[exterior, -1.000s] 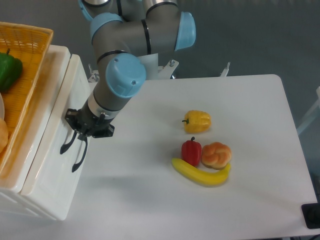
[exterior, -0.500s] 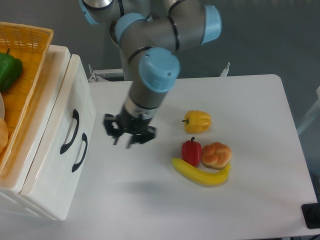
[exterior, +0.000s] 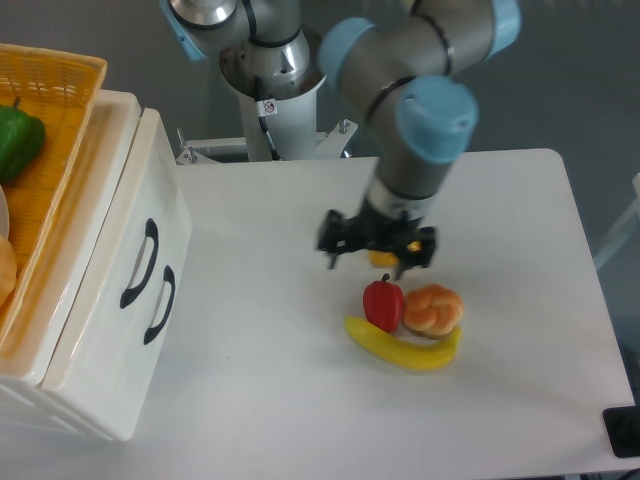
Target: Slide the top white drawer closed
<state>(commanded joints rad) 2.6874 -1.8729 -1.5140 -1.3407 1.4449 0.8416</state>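
The top white drawer (exterior: 140, 262) sits flush in the cabinet at the left of the tabletop (exterior: 280, 400), apparently closed. The end effector (exterior: 377, 262) hangs empty, fingers parted, above the red pepper (exterior: 382, 304), well away; a second ago it was at the drawer handles.

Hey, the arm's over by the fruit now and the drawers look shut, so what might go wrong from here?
1. The gripper hangs low right over the yellow pepper, close to the red pepper, the bun and the banana; any drop or sideways sweep may knock them.
2. The top white drawer looks flush from this angle, but a small gap could go unseen.
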